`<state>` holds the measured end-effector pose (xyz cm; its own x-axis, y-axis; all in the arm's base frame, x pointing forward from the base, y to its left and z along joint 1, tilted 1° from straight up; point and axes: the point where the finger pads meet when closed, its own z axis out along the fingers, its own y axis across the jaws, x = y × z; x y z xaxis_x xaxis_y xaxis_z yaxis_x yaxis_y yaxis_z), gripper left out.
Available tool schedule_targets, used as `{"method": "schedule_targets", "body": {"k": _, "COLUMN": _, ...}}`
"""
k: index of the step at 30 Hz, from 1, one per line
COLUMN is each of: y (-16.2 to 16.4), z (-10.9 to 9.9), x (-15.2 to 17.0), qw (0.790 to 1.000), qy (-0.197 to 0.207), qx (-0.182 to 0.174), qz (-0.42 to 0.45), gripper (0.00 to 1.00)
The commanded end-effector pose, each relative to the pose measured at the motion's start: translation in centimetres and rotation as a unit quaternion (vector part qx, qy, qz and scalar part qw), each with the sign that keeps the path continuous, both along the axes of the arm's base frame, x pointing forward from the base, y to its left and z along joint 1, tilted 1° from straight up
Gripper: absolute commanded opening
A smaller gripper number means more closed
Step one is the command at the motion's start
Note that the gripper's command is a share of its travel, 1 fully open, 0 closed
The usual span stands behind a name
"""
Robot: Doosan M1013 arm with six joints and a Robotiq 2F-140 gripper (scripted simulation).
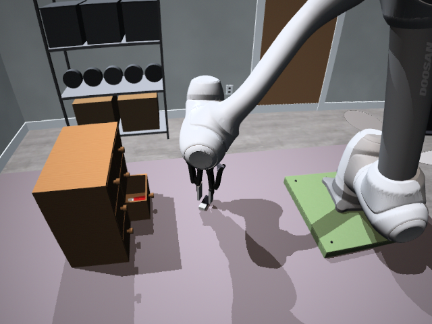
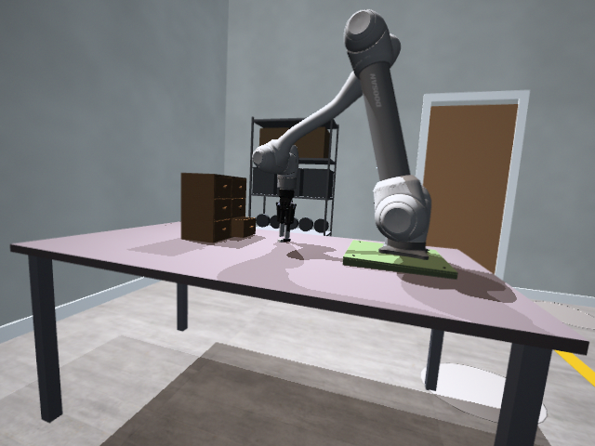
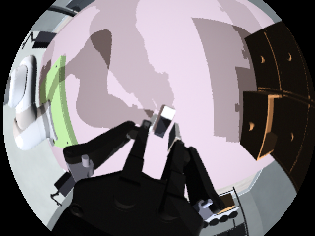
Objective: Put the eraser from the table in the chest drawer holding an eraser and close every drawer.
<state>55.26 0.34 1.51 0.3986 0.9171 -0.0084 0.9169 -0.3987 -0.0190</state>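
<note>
The white and dark eraser [image 1: 204, 205] lies on the table to the right of the small wooden chest [image 1: 82, 188]. My gripper [image 1: 204, 199] points straight down over it, fingertips low at the table on either side of the eraser, partly open and not clamped. The wrist view shows the eraser [image 3: 164, 120] between the fingertips. One drawer [image 1: 138, 195] on the right column of the chest stands pulled out, with a red and white eraser [image 1: 136, 199] inside. The other drawers look pushed in. The chest [image 2: 214, 207] and gripper [image 2: 284, 235] also show in the exterior view.
The arm's green base plate [image 1: 331, 216] sits at the right of the table. A metal shelf [image 1: 104, 66] with boxes and dark round objects stands behind the table, off it. The open drawer also shows in the wrist view [image 3: 263, 125], to the right of the fingers.
</note>
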Motion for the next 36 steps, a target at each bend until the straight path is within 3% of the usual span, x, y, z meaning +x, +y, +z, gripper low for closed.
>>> {"method": "schedule_targets", "body": {"k": 1, "y": 0.0, "z": 0.0, "x": 0.0, "qw": 1.0, "qy": 0.0, "qx": 0.0, "qz": 0.0, "gripper": 0.23}}
{"method": "schedule_targets", "body": {"k": 36, "y": 0.0, "z": -2.0, "x": 0.0, "qw": 1.0, "qy": 0.0, "qx": 0.0, "qz": 0.0, "gripper": 0.23}}
